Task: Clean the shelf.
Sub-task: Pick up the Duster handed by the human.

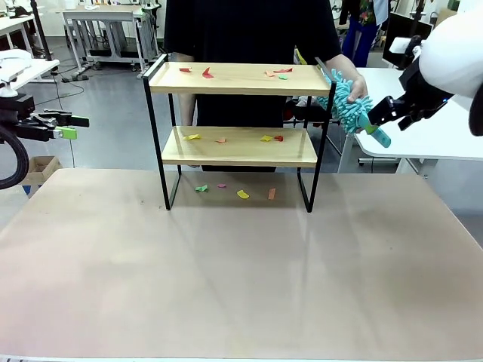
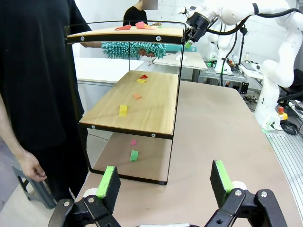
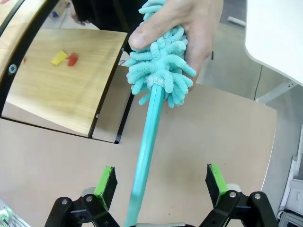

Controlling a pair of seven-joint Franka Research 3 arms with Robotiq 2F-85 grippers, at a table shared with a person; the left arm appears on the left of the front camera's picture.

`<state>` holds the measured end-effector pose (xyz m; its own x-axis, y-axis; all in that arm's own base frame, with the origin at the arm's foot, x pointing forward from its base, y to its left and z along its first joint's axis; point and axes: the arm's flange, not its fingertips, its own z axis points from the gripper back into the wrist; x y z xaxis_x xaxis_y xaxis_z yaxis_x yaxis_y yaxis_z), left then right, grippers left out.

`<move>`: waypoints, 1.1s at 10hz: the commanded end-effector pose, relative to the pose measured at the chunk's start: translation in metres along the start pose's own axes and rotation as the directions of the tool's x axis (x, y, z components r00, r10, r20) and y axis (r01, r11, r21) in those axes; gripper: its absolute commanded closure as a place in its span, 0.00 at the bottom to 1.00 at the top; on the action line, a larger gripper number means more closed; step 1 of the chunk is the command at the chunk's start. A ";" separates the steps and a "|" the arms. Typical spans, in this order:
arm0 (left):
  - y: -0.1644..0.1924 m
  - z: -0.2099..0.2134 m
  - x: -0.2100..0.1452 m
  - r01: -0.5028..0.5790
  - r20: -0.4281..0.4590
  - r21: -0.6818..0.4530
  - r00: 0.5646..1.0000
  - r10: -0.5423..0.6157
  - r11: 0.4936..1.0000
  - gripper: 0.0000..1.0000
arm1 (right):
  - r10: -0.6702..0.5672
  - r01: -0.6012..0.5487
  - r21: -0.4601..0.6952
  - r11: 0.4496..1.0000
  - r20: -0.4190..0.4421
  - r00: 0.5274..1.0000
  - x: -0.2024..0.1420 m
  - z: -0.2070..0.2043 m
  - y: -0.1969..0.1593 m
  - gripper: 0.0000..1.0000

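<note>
Teal fluffy duster point(image 3: 158, 71) in person's hand point(image 3: 189, 28), wooden shelf point(image 1: 234, 79) strewn with scraps point(image 1: 207, 73)

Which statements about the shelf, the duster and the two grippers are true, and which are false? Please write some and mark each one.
1. A person's hand holds the fluffy head of the teal microfibre duster. True.
2. The right gripper is shut on the duster's handle. False: its jaws stand open, with the handle between them.
3. Small coloured paper scraps lie on both light wooden boards of the black-framed two-tier shelf. True.
4. The beige table under the shelf is free of scraps. False: several lie there.
5. The left gripper holds a cloth. False: it is open and empty.
</note>
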<state>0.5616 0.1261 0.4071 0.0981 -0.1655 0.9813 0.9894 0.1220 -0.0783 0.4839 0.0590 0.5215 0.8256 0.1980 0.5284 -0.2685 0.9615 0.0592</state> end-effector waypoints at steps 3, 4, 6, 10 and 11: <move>-0.001 0.000 0.002 0.009 0.000 0.002 1.000 -0.009 1.000 0.00 | -0.033 0.033 -0.085 0.996 0.006 0.999 0.004 -0.006 0.016 0.00; -0.001 0.000 0.002 0.009 0.000 0.002 1.000 -0.009 1.000 0.00 | -0.027 0.025 -0.121 0.992 -0.017 0.999 0.002 -0.007 0.016 0.59; -0.001 0.000 0.002 0.009 0.000 0.002 1.000 -0.009 1.000 0.00 | -0.019 0.019 -0.093 0.996 -0.001 1.000 0.002 -0.005 0.017 1.00; -0.001 0.000 0.002 0.009 0.000 0.002 1.000 -0.009 1.000 0.00 | -0.024 0.022 -0.085 0.996 -0.019 1.000 0.004 -0.007 0.019 1.00; -0.001 0.000 0.002 0.009 0.000 0.002 1.000 -0.009 1.000 0.00 | -0.027 0.025 -0.094 0.995 -0.021 0.999 0.004 -0.007 0.019 1.00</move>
<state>0.5616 0.1261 0.4071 0.0981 -0.1655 0.9813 0.9894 0.1220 -0.0784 0.4844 0.0743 0.5179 0.8350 0.2025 0.5116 -0.2349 0.9720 -0.0015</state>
